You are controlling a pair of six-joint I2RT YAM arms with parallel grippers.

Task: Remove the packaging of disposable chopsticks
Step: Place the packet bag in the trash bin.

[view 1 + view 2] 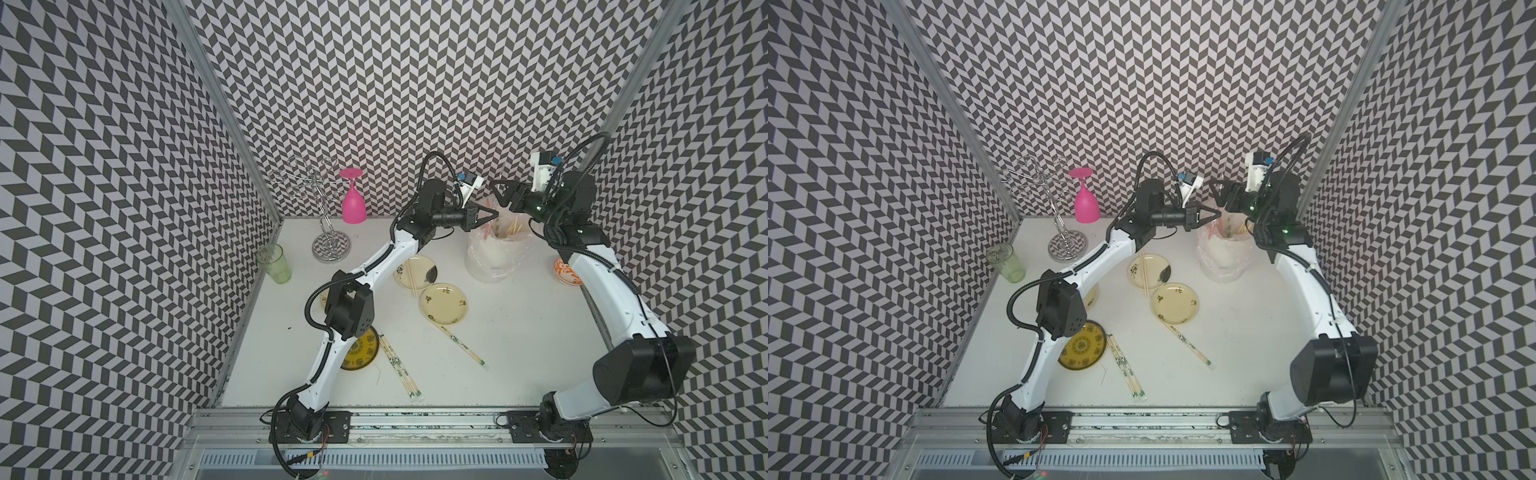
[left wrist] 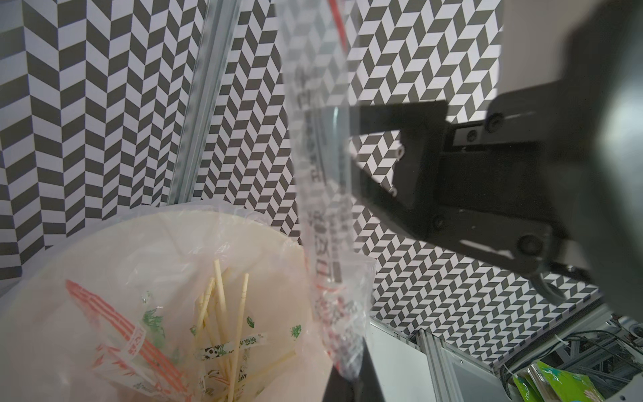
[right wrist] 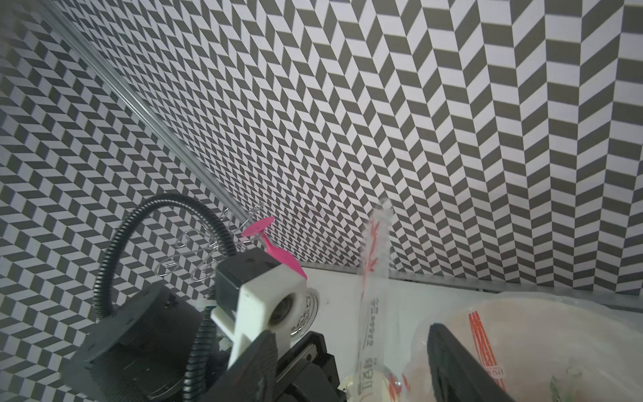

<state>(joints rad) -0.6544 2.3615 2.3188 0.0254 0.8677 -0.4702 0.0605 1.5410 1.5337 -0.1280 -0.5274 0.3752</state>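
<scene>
My left gripper is shut on the lower end of a clear packaging sleeve with red-orange print. The sleeve stands up over the lined white bin. The wall pattern shows through it. My right gripper is open just above, its fingers on either side of the sleeve and apart from it. Bare disposable chopsticks and empty sleeves lie in the bin. Wrapped pairs lie on the table. A bare pair rests on a plate.
Cream plates sit mid-table, with a yellow plate under the left arm. An orange bowl is by the right arm. A green cup and a wire rack with a pink goblet stand at the back left.
</scene>
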